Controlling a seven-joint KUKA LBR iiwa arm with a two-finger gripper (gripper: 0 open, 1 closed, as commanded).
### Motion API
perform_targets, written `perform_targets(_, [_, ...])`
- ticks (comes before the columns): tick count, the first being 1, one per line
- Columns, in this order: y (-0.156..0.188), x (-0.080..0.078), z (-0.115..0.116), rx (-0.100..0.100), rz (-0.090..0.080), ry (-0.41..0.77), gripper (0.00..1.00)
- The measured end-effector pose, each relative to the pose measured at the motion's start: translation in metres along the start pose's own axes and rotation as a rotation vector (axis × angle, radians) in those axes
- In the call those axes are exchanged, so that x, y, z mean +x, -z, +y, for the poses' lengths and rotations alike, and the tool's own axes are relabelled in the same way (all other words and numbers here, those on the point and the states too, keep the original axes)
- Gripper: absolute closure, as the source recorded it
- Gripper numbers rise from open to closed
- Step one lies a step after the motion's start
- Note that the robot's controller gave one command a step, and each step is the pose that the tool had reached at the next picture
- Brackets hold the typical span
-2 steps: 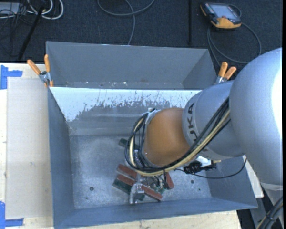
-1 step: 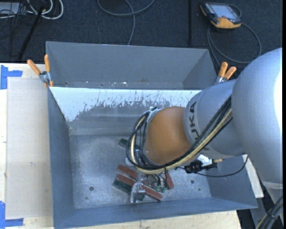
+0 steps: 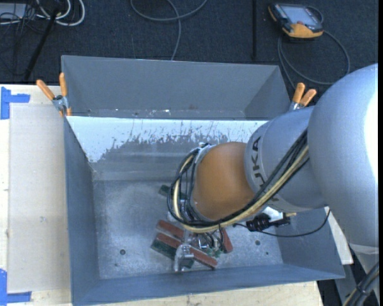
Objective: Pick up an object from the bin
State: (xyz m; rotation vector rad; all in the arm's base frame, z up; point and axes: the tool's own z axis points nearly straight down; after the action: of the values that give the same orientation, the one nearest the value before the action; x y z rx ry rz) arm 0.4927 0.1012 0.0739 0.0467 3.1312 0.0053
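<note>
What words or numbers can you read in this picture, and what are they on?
"KUKA", only partly showing: black letters on the grey arm.
Gadget with a screen, beyond the bin: too small to read.
Green and brown pieces in the bin: nothing readable.

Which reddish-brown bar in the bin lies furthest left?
The slanted reddish-brown bar up-left of the gripper; another, just below it, also shows to the gripper's left.
</note>
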Motion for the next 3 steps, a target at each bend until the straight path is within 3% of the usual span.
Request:
perform_targets(1, [0.0019, -0.0038, -0.0004, -0.002, -0.005, -0.004, 1.0])
perform_targets(3, [0.0053, -0.0025, -0.0009, 0.001, 0.003, -0.005, 1.0])
